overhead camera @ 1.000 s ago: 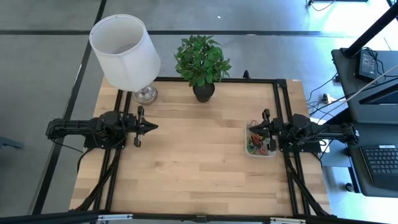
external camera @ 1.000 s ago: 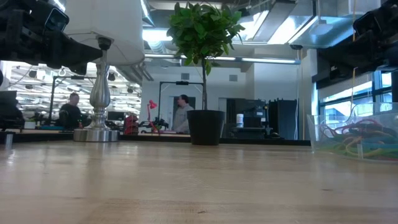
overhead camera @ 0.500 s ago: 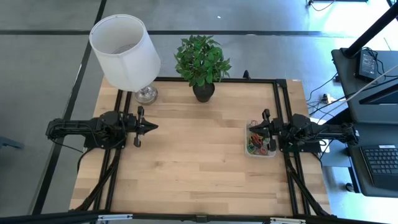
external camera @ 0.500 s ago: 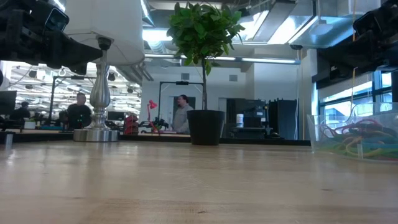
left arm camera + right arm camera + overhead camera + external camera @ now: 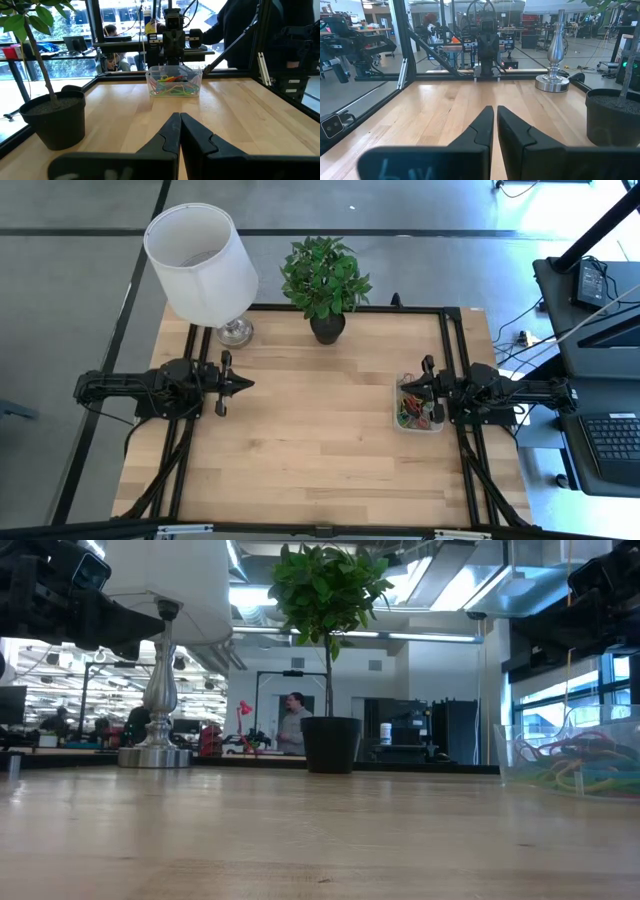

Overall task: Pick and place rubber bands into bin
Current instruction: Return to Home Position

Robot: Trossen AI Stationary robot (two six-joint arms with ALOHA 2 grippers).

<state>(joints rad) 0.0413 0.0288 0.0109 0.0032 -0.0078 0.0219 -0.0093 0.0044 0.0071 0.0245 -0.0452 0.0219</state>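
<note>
left arm (image 5: 150, 388), frame left: matte black, boxy links, rounded joint housings | right arm (image 5: 510, 392), frame right: same black build | left claw (image 5: 176, 117): two dark wedge fingers (image 5: 200, 142), narrow tips | right claw (image 5: 495, 109): same shape, smooth black surface

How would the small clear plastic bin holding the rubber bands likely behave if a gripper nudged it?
The small clear plastic bin looks thin-walled and holds only thin coloured rubber bands, so it is probably light. Being low and wide on the smooth wooden table, it would likely slide rather than tip. Its walls may flex if pinched.
</note>
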